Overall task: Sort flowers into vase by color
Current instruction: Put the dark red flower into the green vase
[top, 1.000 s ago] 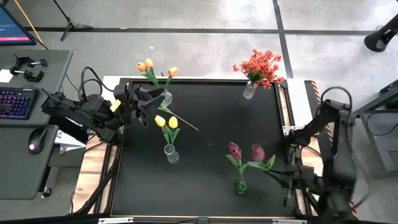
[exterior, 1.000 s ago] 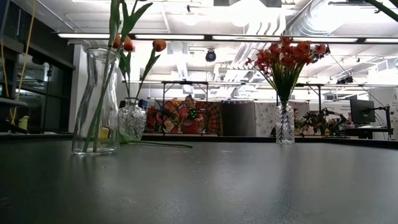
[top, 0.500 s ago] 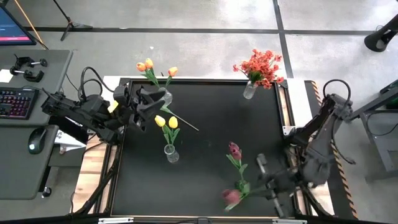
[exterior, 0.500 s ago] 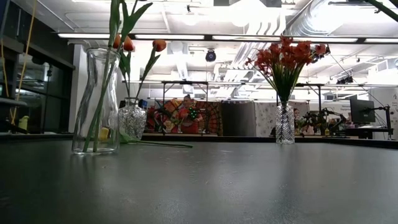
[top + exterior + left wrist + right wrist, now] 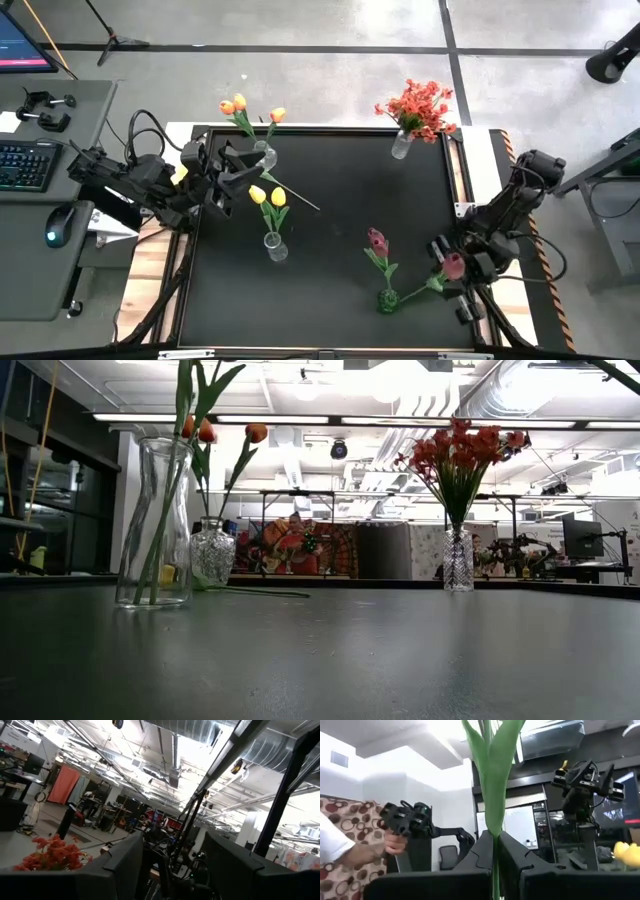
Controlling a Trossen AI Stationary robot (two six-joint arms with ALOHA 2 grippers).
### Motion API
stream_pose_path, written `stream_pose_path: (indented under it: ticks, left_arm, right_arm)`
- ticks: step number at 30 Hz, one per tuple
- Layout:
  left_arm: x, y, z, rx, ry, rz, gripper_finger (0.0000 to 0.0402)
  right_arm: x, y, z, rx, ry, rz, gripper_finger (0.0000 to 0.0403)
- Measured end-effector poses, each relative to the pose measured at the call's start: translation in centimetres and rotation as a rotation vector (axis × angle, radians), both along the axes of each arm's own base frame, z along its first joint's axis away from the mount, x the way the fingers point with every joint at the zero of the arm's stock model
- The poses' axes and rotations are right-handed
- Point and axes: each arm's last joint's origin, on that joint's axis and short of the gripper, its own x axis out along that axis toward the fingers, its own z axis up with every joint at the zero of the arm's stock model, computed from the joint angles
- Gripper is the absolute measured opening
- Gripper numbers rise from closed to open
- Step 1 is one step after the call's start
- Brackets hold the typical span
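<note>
The right gripper [image 5: 495, 851], at the table's four o'clock, pinches a pink tulip's [image 5: 452, 265] stem [image 5: 494, 820] tightly. The left gripper [image 5: 172, 865], at ten o'clock beside the orange tulips [image 5: 238, 103], stands wide apart, holding nothing.

You get one camera straight above the bench [image 5: 330, 220], one level at its surface facing the room; both share the red spray [image 5: 420, 108]. Wrist cameras look past their jaws, tilted upward.
</note>
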Motion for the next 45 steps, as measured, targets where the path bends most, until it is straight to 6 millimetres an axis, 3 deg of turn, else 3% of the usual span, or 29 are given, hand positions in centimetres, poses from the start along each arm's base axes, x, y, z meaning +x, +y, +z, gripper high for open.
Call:
stream_pose_path:
  ticks: [15, 24, 42, 45]
  left_arm:
    - [0.0, 0.1, -0.1, 0.044, 0.035, 0.055, 0.0202]
    - [0.0, 0.1, -0.1, 0.045, 0.041, 0.066, 0.0202]
    - [0.0, 0.1, -0.2, 0.026, 0.037, 0.066, 0.0202]
    - [0.0, 0.1, -0.1, 0.026, 0.037, 0.066, 0.0202]
  right_arm:
    - [1.7, -0.9, -3.6, -0.064, 0.156, 0.006, 0.0000]
    - [3.1, -0.1, -6.3, -0.080, 0.247, 0.039, 0.0000]
    - [3.4, 0.0, -7.4, -0.065, 0.337, -0.014, 0.0001]
    - [3.4, 0.0, -7.3, -0.069, 0.335, -0.014, 0.0015]
